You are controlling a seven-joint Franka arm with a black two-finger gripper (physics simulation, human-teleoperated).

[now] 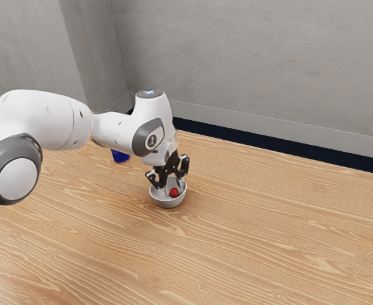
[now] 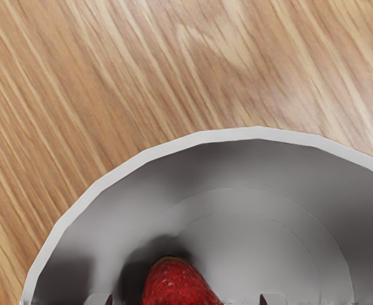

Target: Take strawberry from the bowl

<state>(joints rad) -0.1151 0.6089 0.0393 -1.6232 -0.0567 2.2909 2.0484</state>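
My gripper [image 1: 172,187] reaches down into the grey bowl [image 1: 166,203] on the table, with its fingers spread apart. The red strawberry [image 1: 174,192] rests inside the bowl, low down beside the fingertips. In the wrist view the strawberry [image 2: 175,284] lies within the bowl [image 2: 258,133], its lower part cut off by the picture's edge. Tips of the gripper [image 2: 186,301] peek in on either side of the berry, with a gap on both sides. They hold nothing.
A blue object [image 1: 120,156] stands behind the arm, partly hidden by it. Wooden tabletop [image 1: 269,222] surrounds the bowl. A grey wall [image 1: 262,63] rises beyond the table's far edge.
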